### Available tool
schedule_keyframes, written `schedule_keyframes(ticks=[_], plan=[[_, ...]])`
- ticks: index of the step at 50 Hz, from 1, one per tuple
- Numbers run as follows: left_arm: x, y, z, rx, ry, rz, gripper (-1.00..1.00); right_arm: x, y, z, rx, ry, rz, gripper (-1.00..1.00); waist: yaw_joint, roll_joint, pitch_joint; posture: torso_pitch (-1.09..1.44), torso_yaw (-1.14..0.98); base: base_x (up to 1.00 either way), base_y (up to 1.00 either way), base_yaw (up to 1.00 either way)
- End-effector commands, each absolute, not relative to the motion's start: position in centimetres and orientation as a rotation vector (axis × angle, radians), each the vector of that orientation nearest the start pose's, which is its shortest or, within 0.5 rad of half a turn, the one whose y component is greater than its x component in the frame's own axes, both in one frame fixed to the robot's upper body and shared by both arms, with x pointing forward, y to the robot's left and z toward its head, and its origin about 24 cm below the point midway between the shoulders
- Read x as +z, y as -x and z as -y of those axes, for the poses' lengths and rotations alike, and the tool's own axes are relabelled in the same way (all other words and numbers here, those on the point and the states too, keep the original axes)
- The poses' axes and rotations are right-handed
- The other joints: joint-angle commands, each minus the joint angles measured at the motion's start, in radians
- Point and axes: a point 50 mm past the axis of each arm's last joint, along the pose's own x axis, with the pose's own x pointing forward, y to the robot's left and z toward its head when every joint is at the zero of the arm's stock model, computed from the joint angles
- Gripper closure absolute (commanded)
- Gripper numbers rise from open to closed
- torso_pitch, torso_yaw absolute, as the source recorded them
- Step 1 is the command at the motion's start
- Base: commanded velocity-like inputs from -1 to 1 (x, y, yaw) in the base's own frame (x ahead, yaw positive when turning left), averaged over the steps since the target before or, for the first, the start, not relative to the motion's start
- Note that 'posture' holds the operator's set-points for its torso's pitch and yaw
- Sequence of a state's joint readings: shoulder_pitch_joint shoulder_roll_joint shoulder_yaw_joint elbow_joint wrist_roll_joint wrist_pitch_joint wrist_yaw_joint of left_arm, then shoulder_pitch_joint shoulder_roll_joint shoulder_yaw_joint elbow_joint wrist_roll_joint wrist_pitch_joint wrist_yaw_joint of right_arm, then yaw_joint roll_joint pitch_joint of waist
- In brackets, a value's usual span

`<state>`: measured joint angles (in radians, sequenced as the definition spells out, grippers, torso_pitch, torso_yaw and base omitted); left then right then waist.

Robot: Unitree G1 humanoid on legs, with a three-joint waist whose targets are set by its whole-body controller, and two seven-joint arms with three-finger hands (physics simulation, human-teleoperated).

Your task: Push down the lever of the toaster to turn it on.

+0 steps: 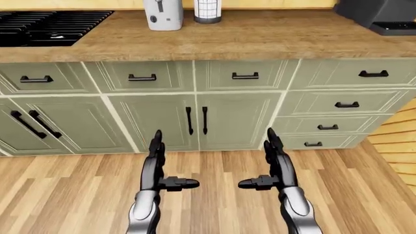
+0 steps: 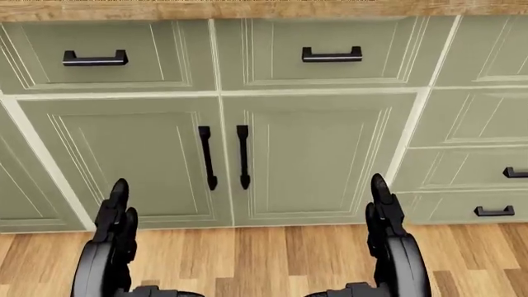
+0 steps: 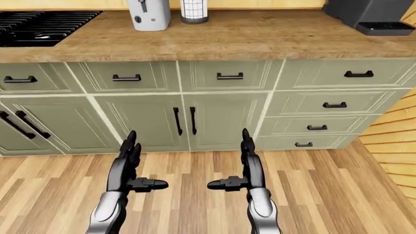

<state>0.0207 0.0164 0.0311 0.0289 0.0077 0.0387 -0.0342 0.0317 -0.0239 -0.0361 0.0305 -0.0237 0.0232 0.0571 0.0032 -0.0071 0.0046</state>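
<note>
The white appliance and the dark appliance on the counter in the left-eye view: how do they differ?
The white appliance is light, narrow and upright, standing left of centre at the view's top; the dark appliance is black, broader and sits at the top right corner. The white appliance has a patterned container right beside it; the dark appliance stands alone. Both rest on the wooden counter and are cut off by the frame, so neither can be identified for certain.

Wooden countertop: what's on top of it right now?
On the countertop: black stove at left, white toaster and a gridded container at the top, a black appliance at right. Their tops are cropped.
</note>
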Motion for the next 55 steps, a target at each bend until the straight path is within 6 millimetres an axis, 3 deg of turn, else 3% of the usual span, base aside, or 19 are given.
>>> schedule_keyframes(ticks=[1, 2, 4, 6, 8, 10, 11, 14, 23, 27, 28, 29, 33, 39, 42, 43, 45, 51, 55], plan=[[4.0, -25.2, -15.9, -0.002, -0.025, -0.004, -1.0, 4.1, -25.1, 16.1, 0.013, 0.053, -0.001, -1.0, 0.0, 0.0, -0.018, 0.0, 0.0, 0.0, 0.04, 0.0], [4.2, -25.2, -15.9, -0.003, -0.026, -0.004, -1.0, 4.1, -25.1, 16.2, 0.011, 0.053, -0.001, -1.0, -0.001, 0.006, -0.032, 0.0, 0.0, 0.0, 0.19, 0.0], [4.0, -25.3, -15.9, -0.003, -0.026, -0.005, -1.0, 4.1, -25.0, 16.2, 0.011, 0.052, -0.002, -1.0, -0.006, 0.0, -0.007, 0.0, 0.0, 0.0, 0.22, 0.0], [4.2, -25.3, -15.9, -0.002, -0.025, -0.004, -1.0, 4.0, -25.1, 16.2, 0.013, 0.051, -0.002, -1.0, -0.009, 0.003, 0.0, 0.0, 0.0, 0.0, 0.22, 0.0], [4.1, -25.2, -16.0, -0.002, -0.025, -0.004, -1.0, 3.8, -25.3, 15.9, 0.016, 0.048, -0.003, -1.0, -0.01, 0.028, -0.001, 0.0, 0.0, 0.0, 0.22, 0.0], [4.1, -25.3, -16.0, -0.004, -0.024, -0.004, -1.0, 3.4, -25.9, 15.7, 0.012, 0.049, -0.006, -1.0, -0.009, 0.075, 0.009, 0.0, 0.0, 0.0, 0.22, 0.0], [4.1, -25.3, -16.0, -0.004, -0.022, -0.005, -1.0, 3.4, -26.1, 15.7, 0.011, 0.047, -0.007, -1.0, -0.011, 0.053, 0.006, 0.0, 0.0, 0.0, 0.23, 0.0], [4.1, -25.2, -16.0, 0.0, -0.022, -0.005, -1.0, 3.4, -26.3, 15.7, 0.015, 0.047, -0.008, -1.0, -0.003, 0.057, 0.006, 0.0, 0.0, 0.0, 0.22, 0.0], [4.3, -25.2, -15.9, -0.006, -0.023, -0.005, -1.0, 3.3, -26.0, 16.0, 0.015, 0.047, -0.008, -1.0, -0.001, -0.001, 0.009, 0.0, 0.0, 0.0, 0.22, 0.0], [3.2, -25.8, -16.3, 0.001, -0.022, -0.003, -1.0, 3.8, -25.3, 16.2, 0.018, 0.051, -0.006, -1.0, 0.001, -0.06, 0.009, 0.0, 0.0, 0.0, 0.22, 0.0], [3.4, -25.7, -16.2, 0.0, -0.024, -0.003, -1.0, 4.0, -25.2, 16.2, 0.017, 0.05, -0.006, -1.0, 0.003, -0.053, 0.009, 0.0, 0.0, 0.0, 0.22, 0.0], [4.1, -25.6, -16.0, -0.003, -0.024, -0.003, -1.0, 3.9, -25.2, 16.2, 0.016, 0.049, -0.006, -1.0, -0.006, -0.027, 0.008, 0.0, 0.0, 0.0, 0.22, 0.0], [4.3, -25.4, -16.1, -0.001, -0.023, -0.003, -1.0, 3.9, -25.0, 16.1, 0.019, 0.052, -0.007, -1.0, -0.014, -0.044, 0.005, 0.0, 0.0, 0.0, 0.22, 0.0], [4.2, -25.3, -16.1, -0.001, -0.024, -0.004, -1.0, 3.9, -25.0, 16.1, 0.019, 0.052, -0.009, -1.0, -0.015, 0.023, 0.018, 0.0, 0.0, 0.0, 0.23, 0.0], [4.2, -25.2, -16.1, 0.0, -0.024, -0.003, -1.0, 3.8, -25.0, 16.0, 0.02, 0.052, -0.011, -1.0, -0.01, 0.118, -0.008, 0.0, 0.0, 0.0, 0.29, 0.0], [4.2, -25.3, -16.1, 0.0, -0.024, -0.004, -1.0, 3.8, -25.0, 16.1, 0.02, 0.052, -0.011, -1.0, -0.004, 0.061, 0.005, 0.0, 0.0, 0.0, 0.3, 0.0], [4.0, -25.2, -16.1, 0.0, -0.024, -0.004, -1.0, 3.8, -25.0, 16.1, 0.021, 0.053, -0.011, -1.0, -0.002, 0.062, 0.011, 0.0, 0.0, 0.0, 0.3, 0.0], [4.3, -25.2, -16.0, -0.001, -0.024, -0.004, -1.0, 3.7, -25.1, 16.1, 0.019, 0.053, -0.012, -1.0, -0.006, 0.002, 0.018, 0.0, 0.0, 0.0, 0.31, 0.0], [4.1, -25.2, -16.0, -0.001, -0.025, -0.005, -1.0, 3.9, -25.0, 16.1, 0.02, 0.053, -0.012, -1.0, -0.008, -0.073, 0.011, 0.0, 0.0, 0.0, 0.31, 0.0]])
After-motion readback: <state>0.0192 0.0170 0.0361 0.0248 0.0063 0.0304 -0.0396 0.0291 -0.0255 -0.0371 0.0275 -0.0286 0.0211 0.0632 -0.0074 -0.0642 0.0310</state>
